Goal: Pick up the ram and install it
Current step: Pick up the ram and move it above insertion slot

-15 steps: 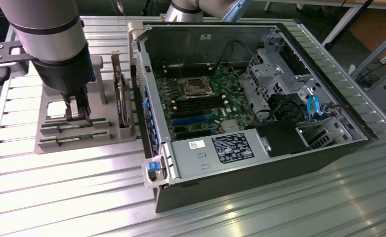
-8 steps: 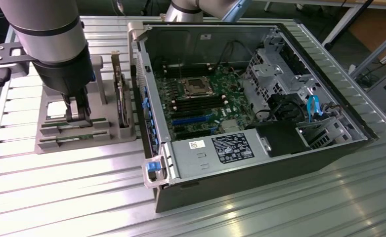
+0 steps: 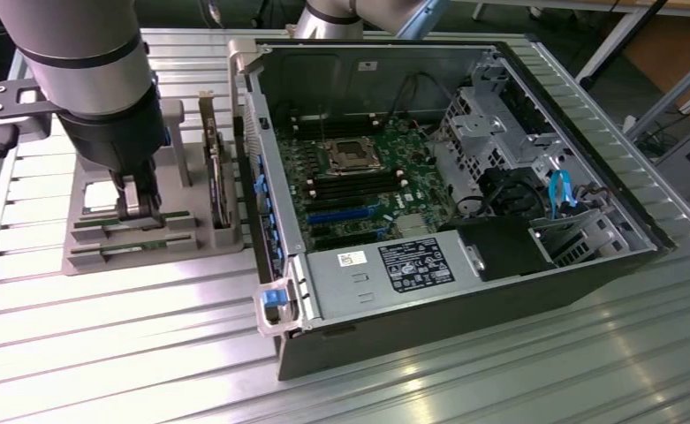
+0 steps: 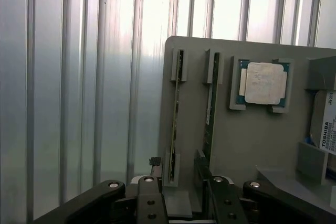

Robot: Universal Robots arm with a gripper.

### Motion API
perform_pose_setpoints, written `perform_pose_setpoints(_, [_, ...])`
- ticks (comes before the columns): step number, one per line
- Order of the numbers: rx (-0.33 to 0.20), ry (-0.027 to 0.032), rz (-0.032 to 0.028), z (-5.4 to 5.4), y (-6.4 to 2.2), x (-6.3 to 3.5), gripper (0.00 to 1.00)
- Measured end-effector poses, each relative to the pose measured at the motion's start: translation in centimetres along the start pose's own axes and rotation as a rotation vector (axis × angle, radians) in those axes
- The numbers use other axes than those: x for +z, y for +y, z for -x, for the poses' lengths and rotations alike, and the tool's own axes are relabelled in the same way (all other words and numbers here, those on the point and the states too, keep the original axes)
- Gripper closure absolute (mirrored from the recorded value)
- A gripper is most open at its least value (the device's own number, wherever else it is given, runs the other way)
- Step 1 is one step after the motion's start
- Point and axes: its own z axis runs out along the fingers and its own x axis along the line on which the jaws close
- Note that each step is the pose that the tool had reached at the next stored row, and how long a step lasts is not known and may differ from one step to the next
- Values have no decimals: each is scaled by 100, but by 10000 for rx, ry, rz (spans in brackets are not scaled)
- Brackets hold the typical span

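Ram (image 4: 175, 114) and twin (image 4: 210, 106) slotted in grey holder (image 4: 236, 140); gripper (image 4: 181, 205) spread.

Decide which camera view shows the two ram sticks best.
The wrist view: both ram sticks stand edge-on in the grey holder, nearly full length. The exterior view shows thin green strips partly behind the gripper.
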Motion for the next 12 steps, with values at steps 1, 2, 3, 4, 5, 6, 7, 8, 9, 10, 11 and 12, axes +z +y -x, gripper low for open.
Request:
perform_pose_setpoints(1, [0, 1, 1, -1, 7, 6, 63])
perform_pose_setpoints(2, [0, 0, 0, -2, 14, 12, 63])
perform_pose_setpoints(3, [1, 1, 1, -2, 23, 16, 63])
perform_pose_setpoints(4, [1, 1, 1, -1, 32, 19, 63])
perform_pose_setpoints(5, [0, 1, 0, 0, 51, 24, 63])
perform_pose_setpoints(6, [0, 1, -1, 1, 74, 30, 63])
perform_pose_setpoints(7, [1, 2, -1, 2, 90, 33, 63])
perform_pose_setpoints(8, [0, 2, -1, 2, 102, 38, 63])
perform_pose_setpoints(9, [0, 1, -2, 3, 108, 44, 63])
perform_pose_setpoints(10, [-1, 0, -3, 2, 110, 50, 63])
perform_pose_setpoints(11, [-2, 0, -3, 1, 112, 63, 63])
perform_pose_setpoints(12, [0, 1, -2, 1, 114, 83, 63])
